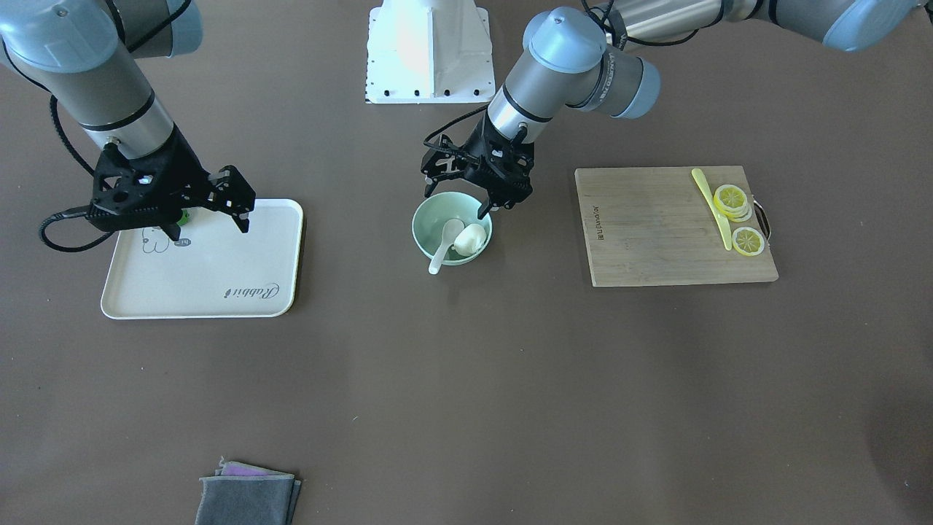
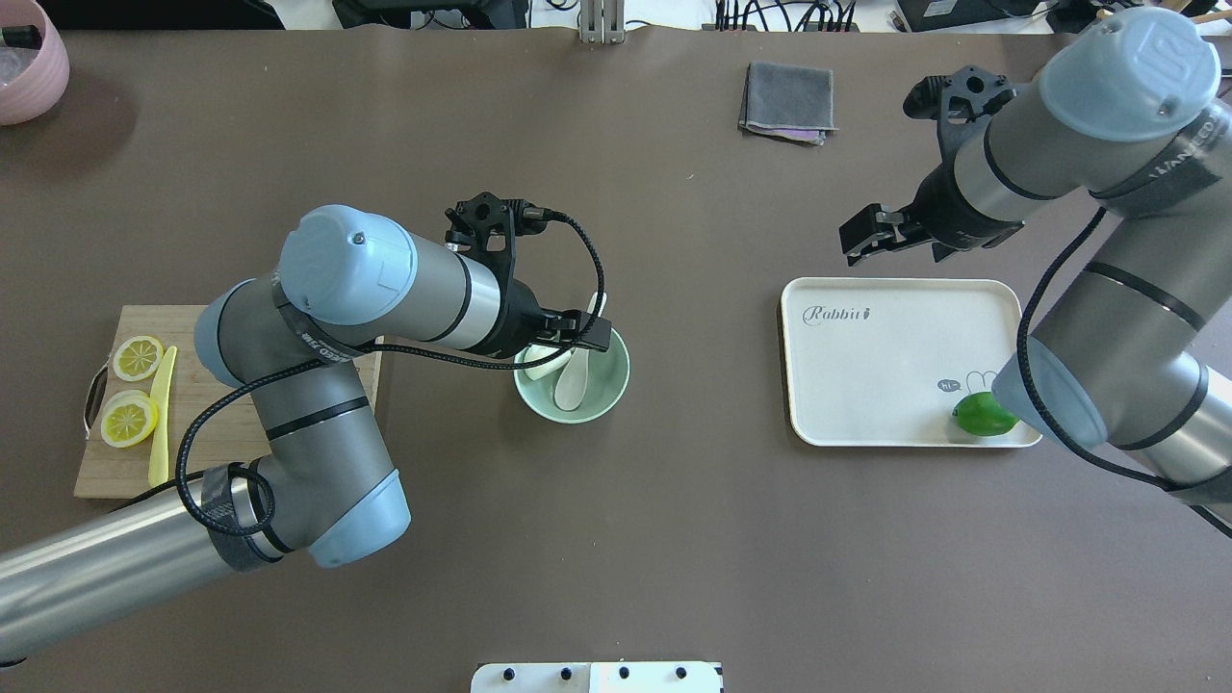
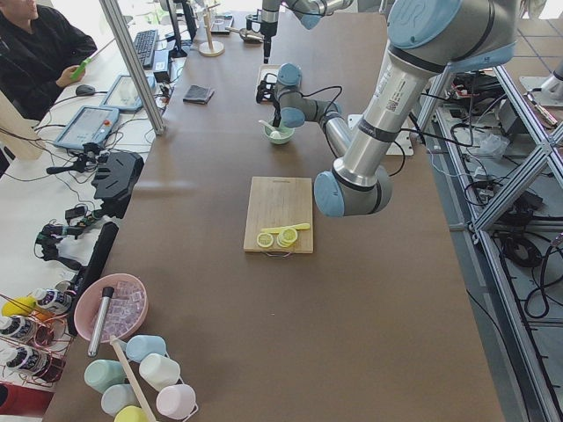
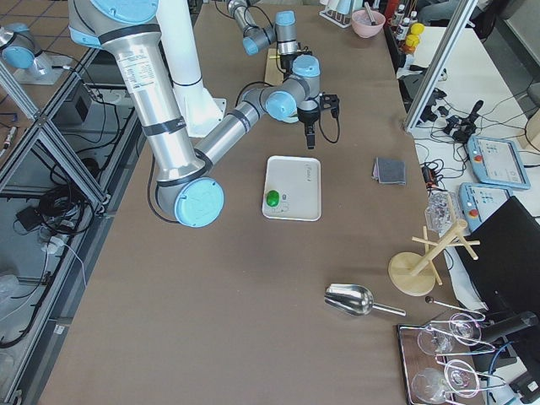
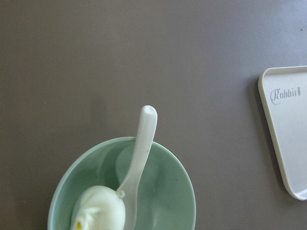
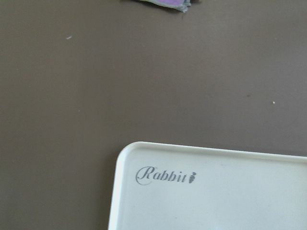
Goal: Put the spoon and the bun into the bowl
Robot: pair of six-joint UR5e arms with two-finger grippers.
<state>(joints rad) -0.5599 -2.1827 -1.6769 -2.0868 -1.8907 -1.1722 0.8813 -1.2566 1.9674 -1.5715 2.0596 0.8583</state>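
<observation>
The pale mint-green bowl (image 1: 423, 219) stands at the table's middle. It also shows in the overhead view (image 2: 608, 397) and the left wrist view (image 5: 165, 184). The white spoon (image 1: 442, 251) lies in it, with its handle (image 5: 144, 129) sticking out over the rim. The white bun (image 1: 471, 238) sits in the bowl beside the spoon's scoop and touches it (image 5: 100, 211). My left gripper (image 1: 458, 198) hovers open and empty just above the bowl's edge nearest the robot. My right gripper (image 1: 209, 227) is open and empty above the cream tray.
The cream "Rabbit" tray (image 2: 895, 356) holds a green lime (image 2: 984, 414) at the corner nearest the robot. A wooden cutting board (image 1: 656, 233) carries lemon slices (image 1: 731, 198) and a pale-yellow knife (image 1: 713, 204). A folded grey cloth (image 2: 787, 101) lies at the far side.
</observation>
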